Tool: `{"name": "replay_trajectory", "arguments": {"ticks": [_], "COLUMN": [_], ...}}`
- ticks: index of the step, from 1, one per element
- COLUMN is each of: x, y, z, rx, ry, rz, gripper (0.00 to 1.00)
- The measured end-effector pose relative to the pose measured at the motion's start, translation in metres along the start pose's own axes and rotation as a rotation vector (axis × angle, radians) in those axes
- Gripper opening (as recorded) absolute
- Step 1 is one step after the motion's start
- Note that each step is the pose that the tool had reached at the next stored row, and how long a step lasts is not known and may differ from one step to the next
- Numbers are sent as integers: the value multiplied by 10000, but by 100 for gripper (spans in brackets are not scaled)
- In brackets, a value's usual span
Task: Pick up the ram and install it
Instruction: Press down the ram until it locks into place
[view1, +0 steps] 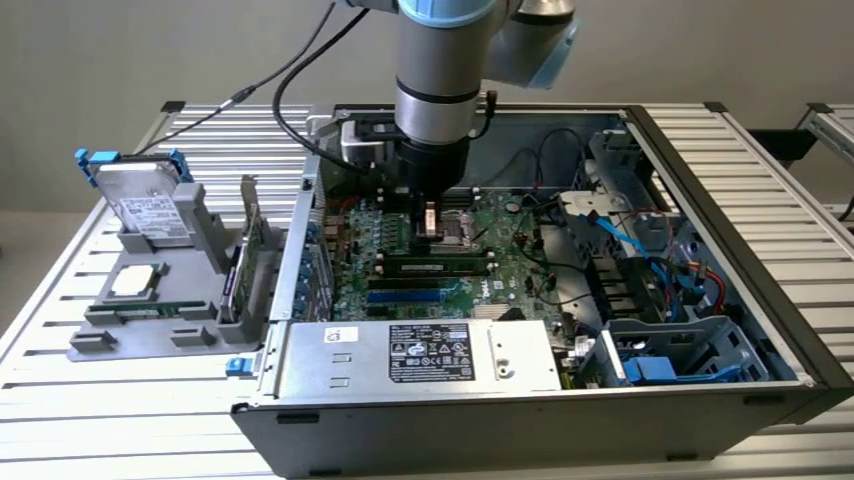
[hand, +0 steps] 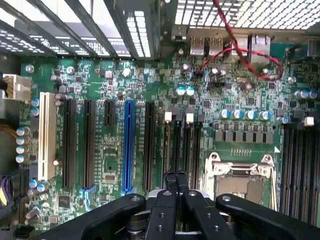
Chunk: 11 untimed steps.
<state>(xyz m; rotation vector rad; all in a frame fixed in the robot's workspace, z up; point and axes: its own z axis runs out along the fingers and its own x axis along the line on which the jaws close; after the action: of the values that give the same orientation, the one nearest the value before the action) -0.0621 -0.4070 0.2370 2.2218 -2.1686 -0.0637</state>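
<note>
The gripper (view1: 437, 232) is hanging shut and empty over the motherboard (view1: 514, 250). The ram (view1: 430, 266) is lying just below it at frame centre, its long axis running across the exterior view.

Even, soft light — bright glare through the case grille (hand: 100, 30).

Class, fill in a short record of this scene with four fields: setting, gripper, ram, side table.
setting: open computer case on a slatted table, motherboard exposed
gripper: gripper shut, holding nothing, low over the memory slots
ram: the ram lies seated in a slot in front of the gripper, exterior view
side table: grey holder at the exterior view's left, carrying a hard drive and a processor chip
</note>
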Motion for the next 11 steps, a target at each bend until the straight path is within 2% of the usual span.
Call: {"name": "replay_trajectory", "arguments": {"ticks": [3, 11], "x": [4, 8], "y": [45, 49], "z": [3, 70], "rx": [0, 0], "ry": [0, 1], "rz": [0, 0], "gripper": [10, 10]}}
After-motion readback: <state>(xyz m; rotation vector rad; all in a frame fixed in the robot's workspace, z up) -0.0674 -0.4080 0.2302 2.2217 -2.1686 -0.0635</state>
